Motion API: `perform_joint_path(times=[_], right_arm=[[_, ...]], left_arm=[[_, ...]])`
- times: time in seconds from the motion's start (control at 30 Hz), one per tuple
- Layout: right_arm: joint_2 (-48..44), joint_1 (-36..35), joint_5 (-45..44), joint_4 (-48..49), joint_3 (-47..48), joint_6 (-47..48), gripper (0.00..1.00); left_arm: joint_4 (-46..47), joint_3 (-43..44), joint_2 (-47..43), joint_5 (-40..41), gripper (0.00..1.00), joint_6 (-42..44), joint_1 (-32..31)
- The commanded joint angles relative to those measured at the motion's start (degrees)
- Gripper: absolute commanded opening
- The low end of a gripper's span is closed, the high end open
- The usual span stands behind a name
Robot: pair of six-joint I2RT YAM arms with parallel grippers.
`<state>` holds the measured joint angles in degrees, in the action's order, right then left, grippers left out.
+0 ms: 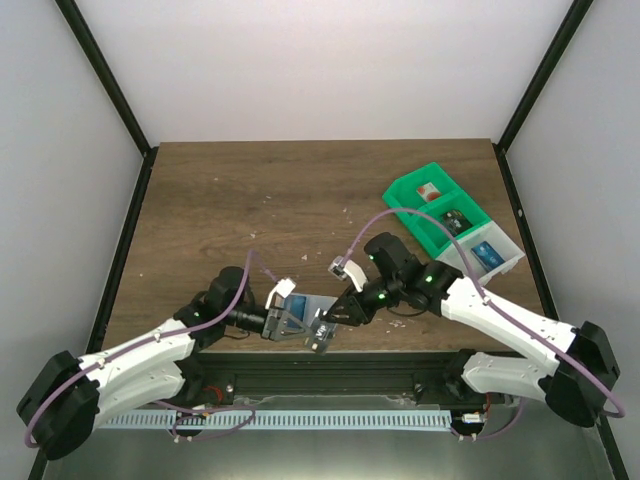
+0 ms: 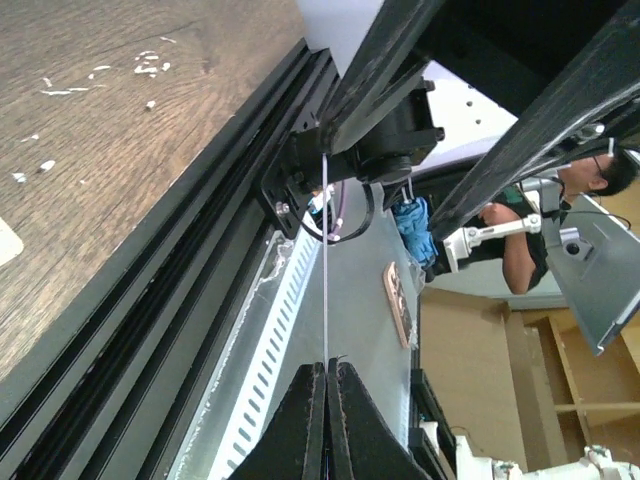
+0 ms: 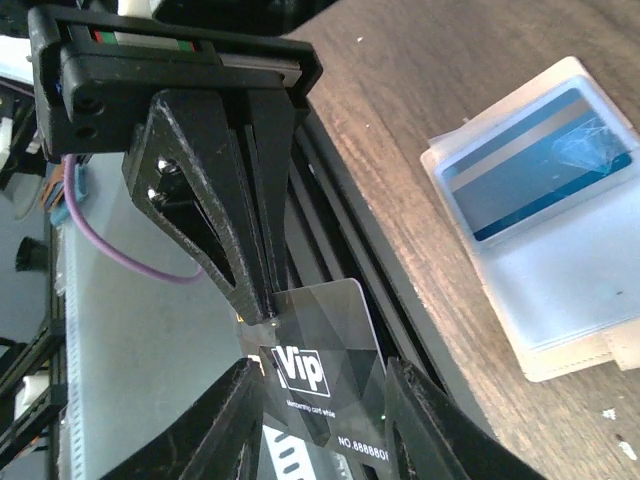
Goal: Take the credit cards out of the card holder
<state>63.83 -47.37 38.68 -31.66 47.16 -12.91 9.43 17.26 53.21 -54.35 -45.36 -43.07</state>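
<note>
The dark credit card (image 3: 325,340), printed "Vip", hangs over the table's front rail. My left gripper (image 2: 327,365) is shut on its corner; in that view the card shows edge-on as a thin line (image 2: 326,260). In the right wrist view the left gripper (image 3: 265,300) comes in from above. My right gripper (image 3: 322,368) is open, with one finger on each side of the card. The card holder (image 3: 545,250) lies flat on the wood near the front edge with the blue striped card (image 3: 535,165) in its pocket. In the top view both grippers, left (image 1: 303,327) and right (image 1: 322,338), meet beside the holder (image 1: 300,304).
A green-and-white compartment tray (image 1: 420,232) with small items stands at the back right. The black front rail (image 2: 150,270) runs just under the grippers. White crumbs (image 1: 345,213) are scattered on the wooden table.
</note>
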Motion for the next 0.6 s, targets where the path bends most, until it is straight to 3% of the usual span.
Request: perform_joint_path(times=[0.0, 0.27, 0.4, 0.57], right_arm=[[0.9, 0.2, 4.9, 0.0, 0.6, 0.9, 0.35], [1.2, 0.2, 4.9, 1.6, -1.0, 0.4, 0.35], [0.6, 0.5, 0.4, 0.5, 0.3, -0.3, 0.37], [-1.6, 0.7, 3.1, 1.5, 1.6, -0.8, 0.34]], left_arm=[[3.7, 1.0, -0.7, -3.2, 0.0, 1.0, -0.2], [5.2, 0.0, -3.4, -3.3, 0.0, 0.4, -0.4], [5.1, -0.2, -3.1, -3.0, 0.0, 0.4, -0.4], [4.8, 0.1, -1.6, -3.1, 0.0, 0.9, -0.4]])
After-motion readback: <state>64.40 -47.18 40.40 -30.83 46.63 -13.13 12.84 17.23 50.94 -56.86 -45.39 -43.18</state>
